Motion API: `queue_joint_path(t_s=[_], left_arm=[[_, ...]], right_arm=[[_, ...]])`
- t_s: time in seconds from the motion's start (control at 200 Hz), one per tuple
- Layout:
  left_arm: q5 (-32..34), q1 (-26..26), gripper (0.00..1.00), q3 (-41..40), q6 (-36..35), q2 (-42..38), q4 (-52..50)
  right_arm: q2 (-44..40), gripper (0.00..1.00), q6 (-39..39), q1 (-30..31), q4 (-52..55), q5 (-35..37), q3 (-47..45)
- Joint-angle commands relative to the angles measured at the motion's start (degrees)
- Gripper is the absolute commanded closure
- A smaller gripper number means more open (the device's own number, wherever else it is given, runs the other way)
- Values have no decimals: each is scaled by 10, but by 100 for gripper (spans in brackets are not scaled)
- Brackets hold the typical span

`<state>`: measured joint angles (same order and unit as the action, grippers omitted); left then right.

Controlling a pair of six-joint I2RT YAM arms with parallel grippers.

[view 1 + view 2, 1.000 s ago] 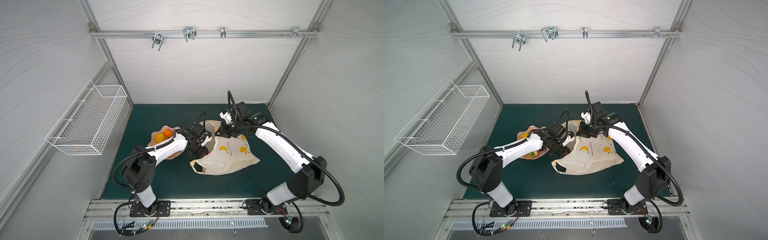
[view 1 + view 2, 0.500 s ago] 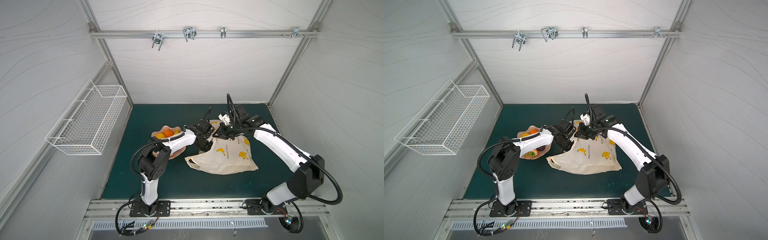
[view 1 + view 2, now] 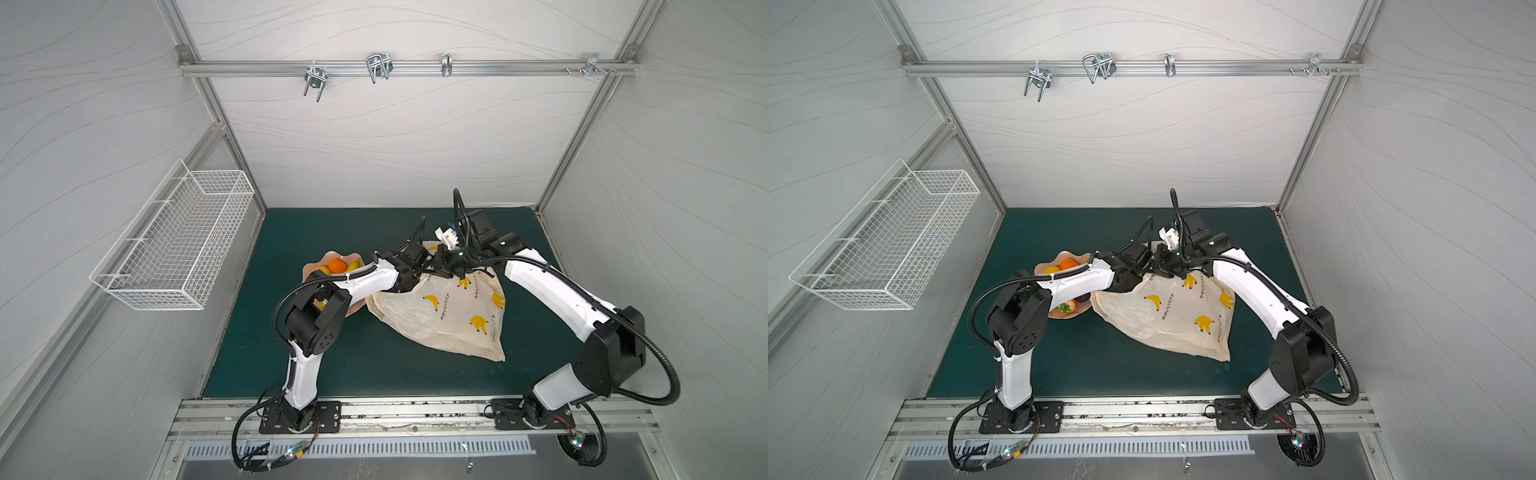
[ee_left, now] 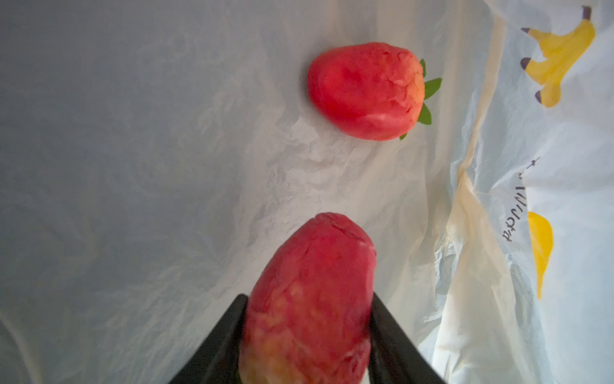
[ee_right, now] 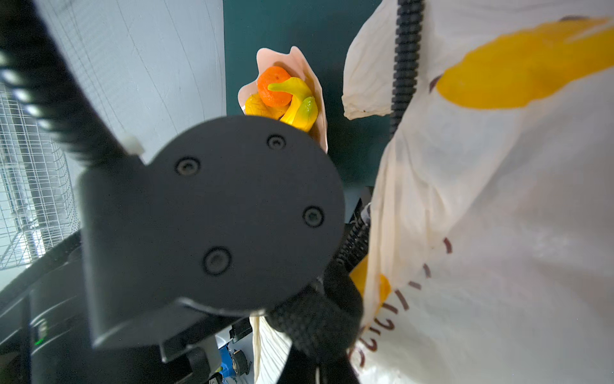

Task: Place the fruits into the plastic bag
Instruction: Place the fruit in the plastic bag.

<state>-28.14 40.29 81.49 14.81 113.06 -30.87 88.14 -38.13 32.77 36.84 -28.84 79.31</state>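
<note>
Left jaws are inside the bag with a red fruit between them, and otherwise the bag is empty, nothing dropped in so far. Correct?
Not quite: the bag is not otherwise empty. The left wrist view shows a strawberry with green leaves already lying on the plastic inside, apart from the red fruit between the jaws of the left gripper. The rest stands.

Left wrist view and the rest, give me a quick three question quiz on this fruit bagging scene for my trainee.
1. True or false: inside the plastic bag, the loose strawberry touches the red fruit in the left claw.
2. On the plate, what lies against the bananas? A a pineapple; B an orange; C a watermelon slice.
3. Which claw pinches the bag's rim?
Key: 1 false, they lie apart; 2 B; 3 the right claw.
</note>
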Motion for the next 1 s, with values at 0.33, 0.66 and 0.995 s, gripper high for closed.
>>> queue_joint_path(t_s=[0.33,0.66,0.995], left_arm=[[-26,-13,24,-17,35,-41,22],[-23,-67,25,-75,41,-152,5],[23,-123,25,-114,58,-271,-34]], right_arm=[[-11,100,2,3,-6,-9,-3],[-12,100,35,3,22,-7,18],[3,100,70,2,62,5,60]])
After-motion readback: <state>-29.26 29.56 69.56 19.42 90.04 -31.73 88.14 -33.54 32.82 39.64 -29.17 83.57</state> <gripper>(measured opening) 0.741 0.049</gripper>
